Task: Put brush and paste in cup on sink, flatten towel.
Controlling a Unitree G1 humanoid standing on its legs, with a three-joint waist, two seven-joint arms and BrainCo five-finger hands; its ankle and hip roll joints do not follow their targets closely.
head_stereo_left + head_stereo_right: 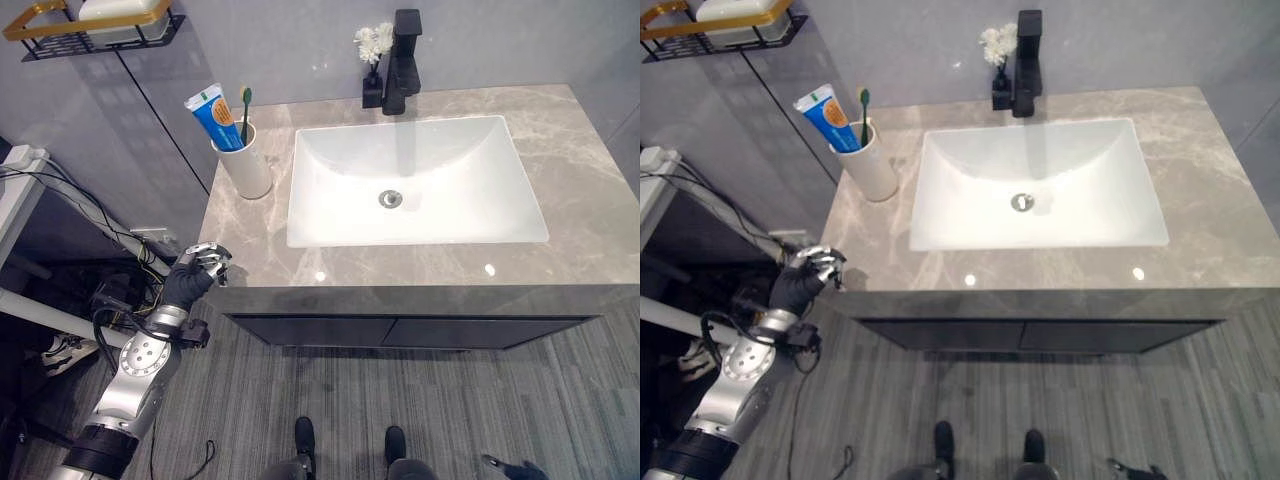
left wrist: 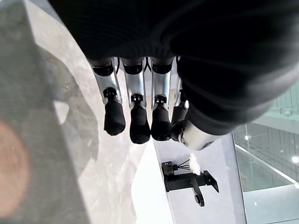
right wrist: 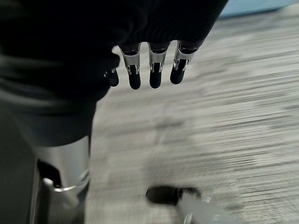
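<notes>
A white cup (image 1: 246, 160) stands on the grey marble counter (image 1: 590, 200), left of the white basin (image 1: 330, 190). Upright in the cup are a blue-and-white toothpaste tube (image 1: 212, 115) and a green toothbrush (image 1: 245, 105). My left hand (image 1: 198, 270) hovers at the counter's front left corner, below the cup, with its fingers (image 2: 138, 126) curled and holding nothing. My right hand (image 3: 155, 74) hangs low over the striped floor with relaxed fingers and nothing in it.
A black faucet (image 1: 403, 60) rises behind the basin, with a small vase of white flowers (image 1: 374, 45) beside it. A black-and-gold wall shelf (image 1: 100, 25) with a soap dish hangs at the upper left. White pipes and cables run left of the cabinet.
</notes>
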